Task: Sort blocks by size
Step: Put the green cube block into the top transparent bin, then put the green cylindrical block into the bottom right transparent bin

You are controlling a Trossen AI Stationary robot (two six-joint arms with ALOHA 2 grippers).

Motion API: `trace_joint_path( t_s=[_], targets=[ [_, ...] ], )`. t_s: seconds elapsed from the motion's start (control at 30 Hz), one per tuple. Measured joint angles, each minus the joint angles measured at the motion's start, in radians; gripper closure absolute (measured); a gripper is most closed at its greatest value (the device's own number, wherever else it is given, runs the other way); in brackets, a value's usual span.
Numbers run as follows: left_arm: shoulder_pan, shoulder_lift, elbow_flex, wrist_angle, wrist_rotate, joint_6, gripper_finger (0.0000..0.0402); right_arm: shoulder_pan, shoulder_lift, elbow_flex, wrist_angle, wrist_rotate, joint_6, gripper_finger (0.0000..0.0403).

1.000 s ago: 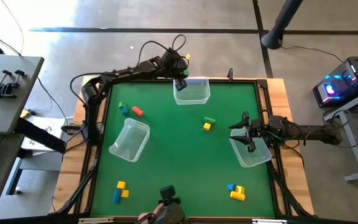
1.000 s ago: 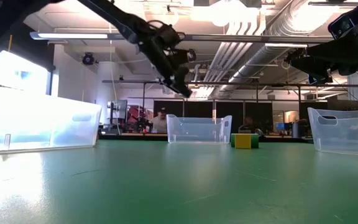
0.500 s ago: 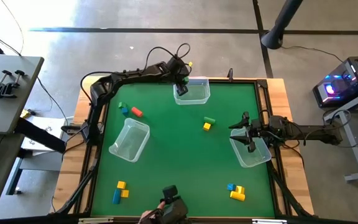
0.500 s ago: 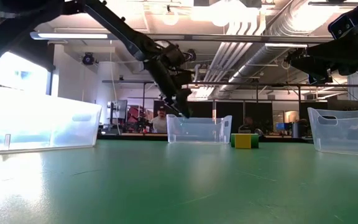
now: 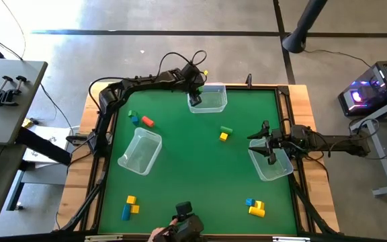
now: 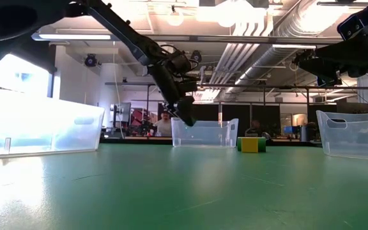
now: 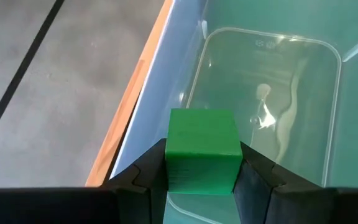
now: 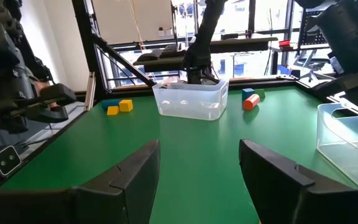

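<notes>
Jaws of our left gripper (image 7: 204, 180) clamp a green block (image 7: 202, 149) above the far clear bin (image 7: 272, 112); right jaws gape wide, empty. Beneath us lies the green surface (image 5: 187, 168), with the ducted room (image 6: 260, 38) beyond.

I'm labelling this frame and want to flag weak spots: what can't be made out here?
- High view: the green cube between the left end effector fingers is mostly hidden by the arm; only the left wrist view shows the green cube clearly.
- Low view: the clear plastic bin at the far edge blurs its own contents.
- High view: the yellow and blue blocks at the near right are too small to size.
</notes>
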Motion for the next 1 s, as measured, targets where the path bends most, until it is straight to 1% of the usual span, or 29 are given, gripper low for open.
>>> trace_joint_path(
  t_s=[0.17,0.33,0.43,0.53,0.77,0.8,0.87,0.93,1.0],
  targets=[
    [-0.001,0.006,0.000,-0.002,0.000,-0.012,0.0272,0.000,0.000,0.000,0.000,0.000,0.000,0.0188],
    [-0.001,0.006,0.000,-0.006,0.001,-0.001,0.0244,0.000,0.000,0.000,0.000,0.000,0.000,0.0188],
    [-0.003,-0.009,0.011,-0.062,-0.011,0.024,0.0228,0.000,0.000,0.000,0.000,0.000,0.000,0.0188],
    [-0.008,-0.039,0.045,-0.127,-0.024,0.025,0.0221,0.000,0.000,0.000,0.000,0.000,0.000,0.0188],
    [-0.031,-0.129,0.056,-0.196,-0.022,0.007,0.0227,0.000,0.000,0.000,0.000,0.000,0.000,0.0188],
    [-0.036,-0.149,0.056,-0.202,-0.012,-0.003,0.0230,0.000,0.000,0.000,0.000,0.000,0.000,0.0188],
    [-0.049,-0.194,0.046,-0.190,0.041,-0.006,0.0236,0.000,0.000,0.000,0.000,0.000,0.000,0.0188],
    [-0.067,-0.250,0.012,-0.163,0.089,-0.007,0.0244,0.000,0.000,0.000,0.000,0.000,0.000,0.0188],
    [-0.095,-0.316,-0.039,-0.114,0.103,-0.008,0.0252,0.000,0.000,0.000,0.000,0.000,0.000,0.0188]
  ],
)
